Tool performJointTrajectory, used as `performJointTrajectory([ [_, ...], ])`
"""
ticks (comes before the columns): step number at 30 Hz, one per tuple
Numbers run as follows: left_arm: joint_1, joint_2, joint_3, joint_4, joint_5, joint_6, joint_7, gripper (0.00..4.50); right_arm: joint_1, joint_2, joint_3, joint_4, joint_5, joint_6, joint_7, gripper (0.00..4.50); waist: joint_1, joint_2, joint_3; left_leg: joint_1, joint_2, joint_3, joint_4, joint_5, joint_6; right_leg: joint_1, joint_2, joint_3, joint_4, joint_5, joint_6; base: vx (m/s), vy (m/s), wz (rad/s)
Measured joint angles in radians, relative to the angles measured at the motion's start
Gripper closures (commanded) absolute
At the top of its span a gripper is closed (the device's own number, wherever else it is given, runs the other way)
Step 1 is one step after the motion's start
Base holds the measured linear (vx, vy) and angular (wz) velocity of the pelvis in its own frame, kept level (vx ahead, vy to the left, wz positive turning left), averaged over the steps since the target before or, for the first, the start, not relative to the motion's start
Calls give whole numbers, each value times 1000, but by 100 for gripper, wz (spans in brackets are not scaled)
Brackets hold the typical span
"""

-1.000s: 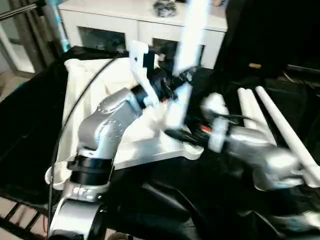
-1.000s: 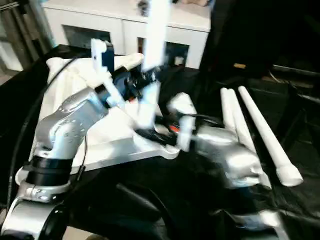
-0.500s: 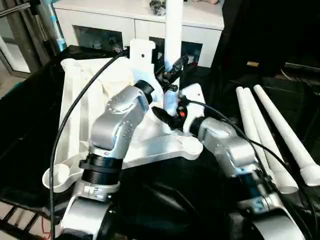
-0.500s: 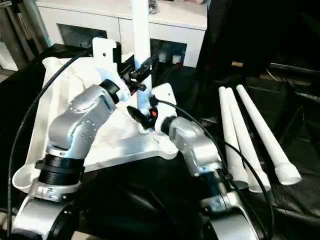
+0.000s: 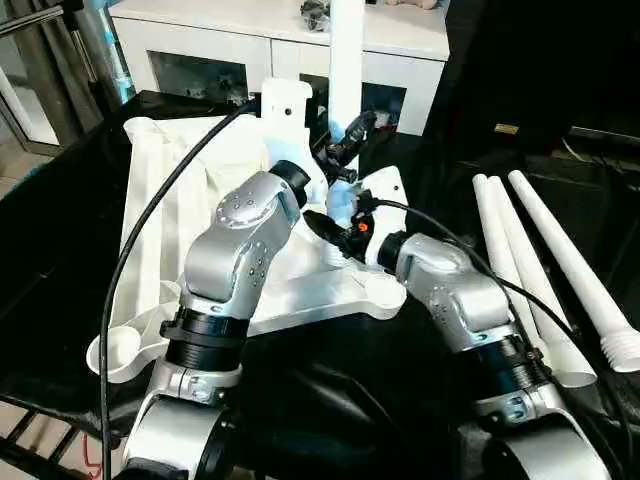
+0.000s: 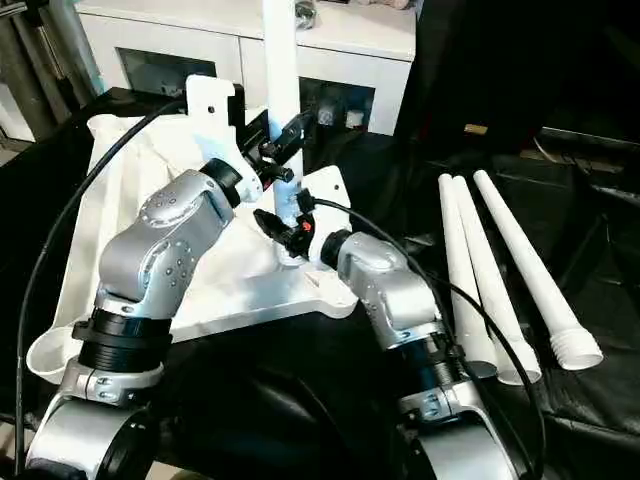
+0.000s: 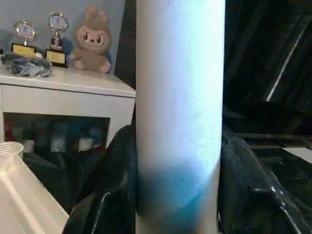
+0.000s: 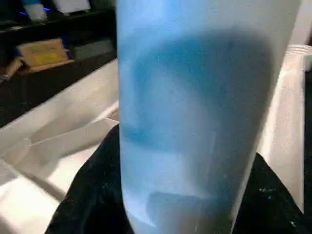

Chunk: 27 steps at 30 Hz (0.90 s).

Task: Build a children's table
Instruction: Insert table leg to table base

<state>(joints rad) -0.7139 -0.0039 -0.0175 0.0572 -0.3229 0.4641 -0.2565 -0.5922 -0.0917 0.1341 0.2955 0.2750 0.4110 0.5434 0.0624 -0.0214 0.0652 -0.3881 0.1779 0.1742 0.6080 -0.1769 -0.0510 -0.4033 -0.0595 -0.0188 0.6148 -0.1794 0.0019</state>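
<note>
On the black-draped desk [image 5: 60,250] the white tabletop [image 5: 170,220] lies upside down, ribbed underside up, with its round corner sockets open to the top; one empty socket [image 5: 118,350] shows at the near left corner. One leg [image 5: 346,60] stands upright at the tabletop's right side, its long axis vertical, its top running out of the head views and its foot hidden behind the two grippers. It looks to be standing in or over a corner socket, though the seat itself cannot be seen.

The left gripper [image 5: 345,150] is closed about halfway, its black fingers [image 7: 105,195] pressed to either side of the leg. The right gripper [image 5: 335,228] sits lower on the same leg, near the tabletop, with its fingers [image 8: 92,195] flanking the tube; whether they have clamped it firmly cannot be told. Two holds at different heights probably serve to keep the long tube plumb while its lower end is worked into the socket.

Three more legs [image 5: 560,260] lie side by side on the desk to the robot's right, well apart from the tabletop, pointing away from the robot with their wider ends nearest it. A white cabinet [image 5: 250,45] stands behind the desk.
</note>
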Motion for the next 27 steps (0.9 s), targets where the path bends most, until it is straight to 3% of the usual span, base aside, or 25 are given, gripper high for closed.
performJointTrajectory([
  [6,1,12,14,-7,-69,12,-78,157,48,-50,1,-71,71,28,147,254,0,0,0,0,0,0,0,0,0,0,0,0,0,0,0,0,0,0],
  [16,2,86,19,-55,-200,109,-268,155,116,-141,-8,-186,202,125,340,254,0,0,0,1,0,0,0,0,0,0,0,0,1,0,0,0,0,0],
  [17,3,93,19,-62,-215,117,-286,185,123,-147,-9,-200,213,133,354,254,0,1,0,1,0,0,0,0,0,0,0,0,1,0,0,0,0,0],
  [24,42,106,22,-128,-352,184,-406,234,158,-210,-33,-300,336,218,459,254,3,1,0,1,0,0,0,0,0,1,0,0,0,0,0,0,0,0],
  [27,50,108,21,-131,-379,206,-424,248,170,-233,-33,-321,349,243,471,254,5,1,0,1,0,0,0,0,0,1,0,0,1,0,-1,0,0,0],
])
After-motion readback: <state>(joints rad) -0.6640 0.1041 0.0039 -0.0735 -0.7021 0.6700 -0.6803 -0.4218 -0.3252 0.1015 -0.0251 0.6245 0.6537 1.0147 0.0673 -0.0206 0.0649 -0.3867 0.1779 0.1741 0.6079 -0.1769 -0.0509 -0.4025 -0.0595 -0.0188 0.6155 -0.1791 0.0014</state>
